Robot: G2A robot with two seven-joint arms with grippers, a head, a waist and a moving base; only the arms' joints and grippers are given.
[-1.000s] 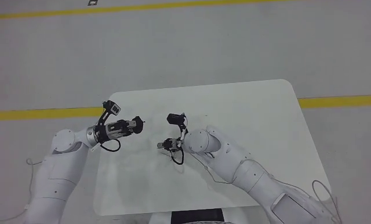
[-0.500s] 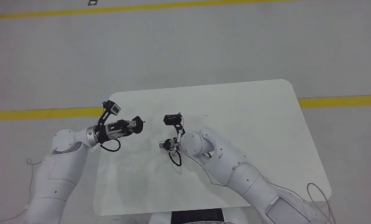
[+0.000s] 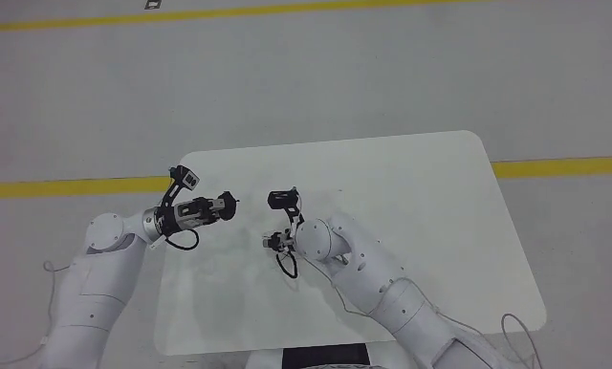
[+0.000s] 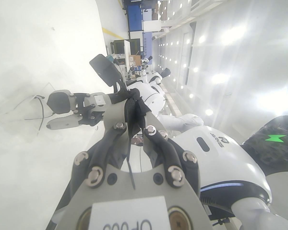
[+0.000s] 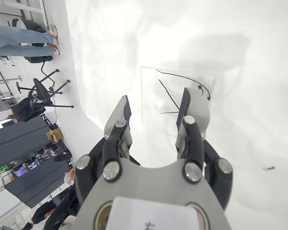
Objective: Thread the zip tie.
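Observation:
My left gripper [image 3: 232,201] hovers over the table's left part, shut on a black zip tie [image 4: 129,154] whose strap runs back between its fingers [image 4: 134,96]. My right gripper [image 3: 270,240] stands open a short way to the right of it, low over the table. Just beyond its fingertips [image 5: 156,106] lies a clear plate [image 5: 148,84] carrying a curved black zip tie [image 5: 180,76] and a straighter one [image 5: 169,95]. The left wrist view also catches the right gripper [image 4: 60,112], open beside that plate [image 4: 21,111].
The white table [image 3: 402,178] has rounded corners, and its right half is bare. Its left edge lies close behind my left gripper. A small dark scrap [image 5: 268,168] lies on the table near my right gripper.
My right arm has shifted slightly to the left, with its gripper still open. The left arm has kept still with the zip tie in it.

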